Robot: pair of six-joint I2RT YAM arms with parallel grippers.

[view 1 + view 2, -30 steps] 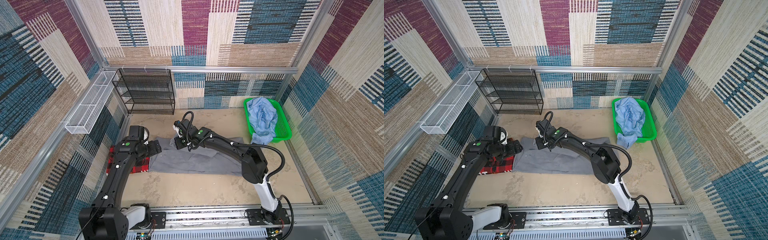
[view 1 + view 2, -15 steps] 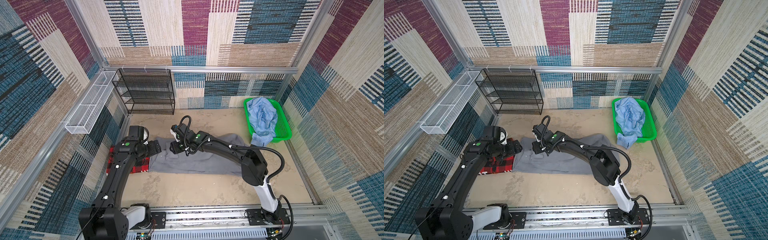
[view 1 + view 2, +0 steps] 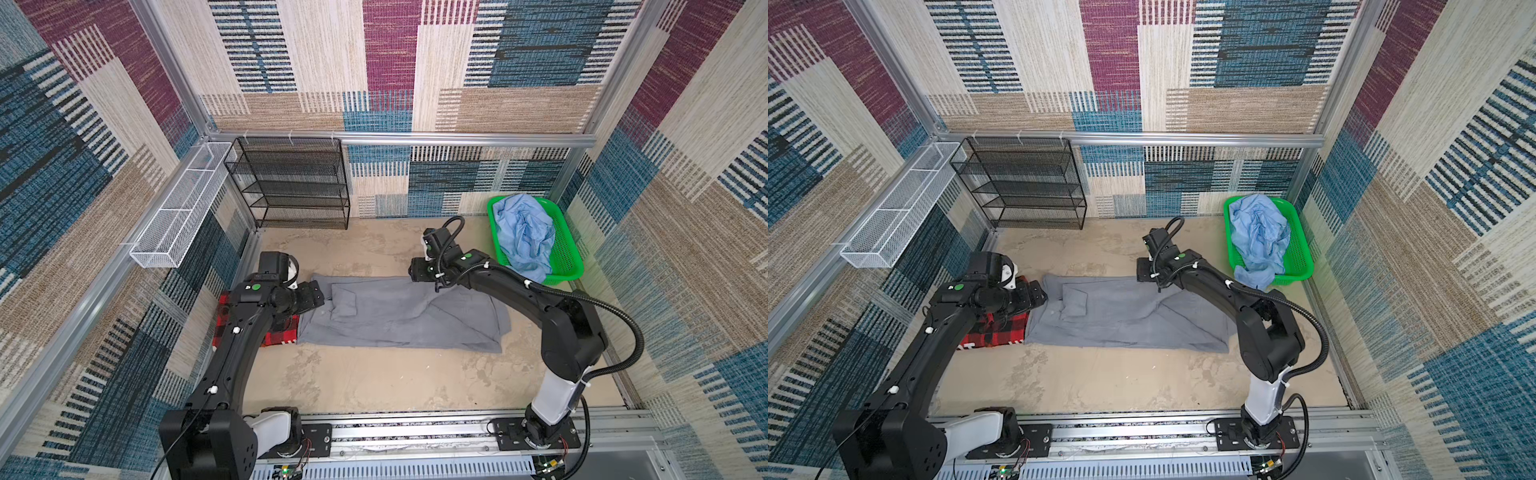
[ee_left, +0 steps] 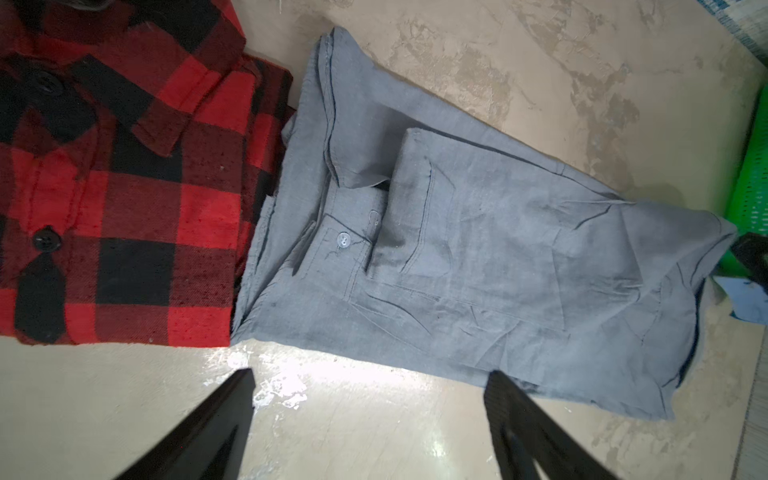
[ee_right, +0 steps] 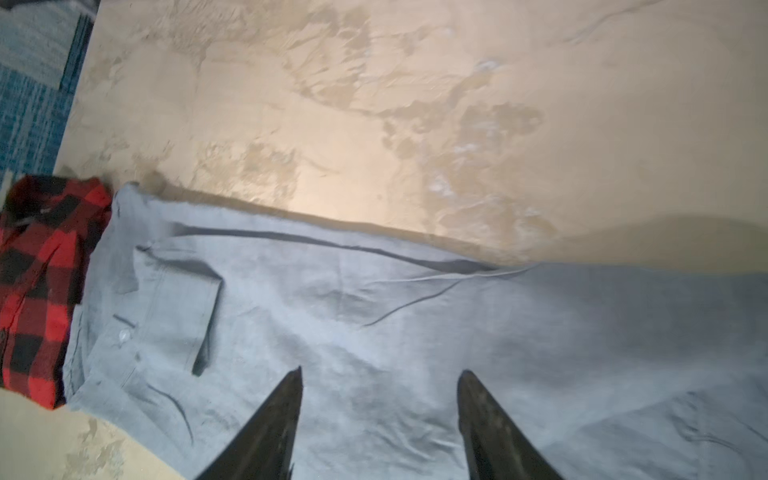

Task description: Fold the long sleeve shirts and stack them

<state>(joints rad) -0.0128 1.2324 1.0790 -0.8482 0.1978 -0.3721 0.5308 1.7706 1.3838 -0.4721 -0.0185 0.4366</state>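
Observation:
The grey shirt (image 3: pixel 399 316) lies flat across the middle of the floor, folded lengthwise, with its collar (image 4: pixel 353 137) at the left end. A folded red-and-black plaid shirt (image 3: pixel 282 334) sits against that collar end, partly under my left arm. The light blue shirt (image 3: pixel 525 237) is crumpled in the green basket (image 3: pixel 567 257). My left gripper (image 4: pixel 370 374) is open, hovering by the collar end (image 3: pixel 314 296), with nothing between its fingers. My right gripper (image 5: pixel 381 371) is open over the grey cloth near its far edge (image 3: pixel 413 274) and holds nothing.
A black mesh shelf rack (image 3: pixel 297 183) stands against the back wall on the left. A white wire basket (image 3: pixel 183 208) hangs on the left wall. The green basket sits in the back right corner. Bare tan floor (image 3: pixel 374 374) lies in front of the grey shirt.
My right gripper opened, let go of the grey cloth near the collar end, and drew back to the right along the shirt's far edge. The left arm stayed still.

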